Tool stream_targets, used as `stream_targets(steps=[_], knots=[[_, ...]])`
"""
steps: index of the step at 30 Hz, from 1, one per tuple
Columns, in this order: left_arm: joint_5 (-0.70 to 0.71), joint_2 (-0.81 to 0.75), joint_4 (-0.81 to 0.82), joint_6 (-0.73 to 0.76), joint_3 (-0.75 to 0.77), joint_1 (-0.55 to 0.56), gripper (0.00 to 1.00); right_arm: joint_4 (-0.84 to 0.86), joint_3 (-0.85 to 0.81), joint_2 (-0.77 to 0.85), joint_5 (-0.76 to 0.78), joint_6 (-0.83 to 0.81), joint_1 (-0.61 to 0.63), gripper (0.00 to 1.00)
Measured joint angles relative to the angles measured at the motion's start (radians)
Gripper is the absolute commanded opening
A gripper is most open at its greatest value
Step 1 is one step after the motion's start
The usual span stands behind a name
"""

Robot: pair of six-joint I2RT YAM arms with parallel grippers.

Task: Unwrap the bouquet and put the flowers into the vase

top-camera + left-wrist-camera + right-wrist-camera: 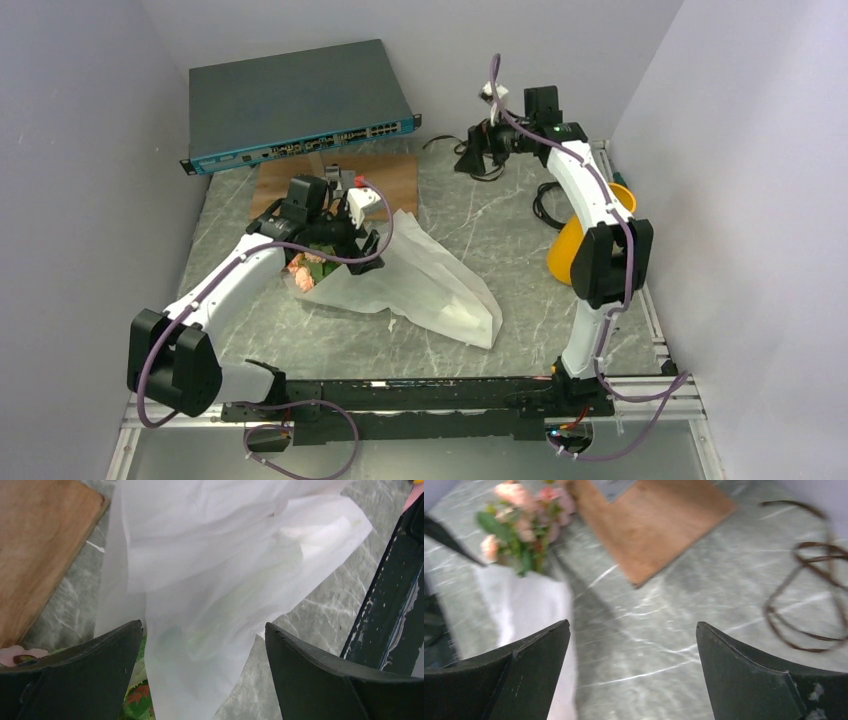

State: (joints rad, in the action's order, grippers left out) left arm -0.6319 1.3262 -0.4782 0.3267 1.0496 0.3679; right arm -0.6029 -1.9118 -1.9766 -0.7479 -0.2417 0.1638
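Observation:
The bouquet (420, 285) lies on the marble table, a white paper cone with pink and peach flowers (305, 270) at its left end. My left gripper (345, 248) hovers over that flower end, open, and its wrist view shows the paper (210, 580) lying between the open left gripper (202, 625) with green leaves (137, 700) beside it. My right gripper (478, 155) is at the back right, open and empty. In its wrist view the right gripper (633, 624) is above bare marble, with the flowers (519, 510) far left and loose brown ribbon (809, 605) on the right. The yellow-orange vase (568, 250) is partly hidden behind the right arm.
A wooden board (395, 175) lies behind the bouquet, and a dark network switch (290, 105) fills the back left. Grey walls close in both sides. Dark cable loops (545, 208) lie near the vase.

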Motion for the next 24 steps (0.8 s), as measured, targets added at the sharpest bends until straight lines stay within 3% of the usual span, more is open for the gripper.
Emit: stream_targets(steps=[5, 12, 24], knots=[[-0.007, -0.024, -0.005, 0.059, -0.055, 0.000, 0.92, -0.045, 0.156, 0.108, -0.103, 0.024, 0.084, 1.00], [-0.027, -0.023, 0.030, 0.177, -0.082, 0.000, 0.90, -0.092, 0.261, 0.118, -0.121, 0.029, 0.240, 1.00], [-0.037, 0.042, 0.125, 0.269, -0.110, 0.000, 0.92, -0.099, 0.304, 0.114, -0.111, 0.036, 0.296, 0.88]])
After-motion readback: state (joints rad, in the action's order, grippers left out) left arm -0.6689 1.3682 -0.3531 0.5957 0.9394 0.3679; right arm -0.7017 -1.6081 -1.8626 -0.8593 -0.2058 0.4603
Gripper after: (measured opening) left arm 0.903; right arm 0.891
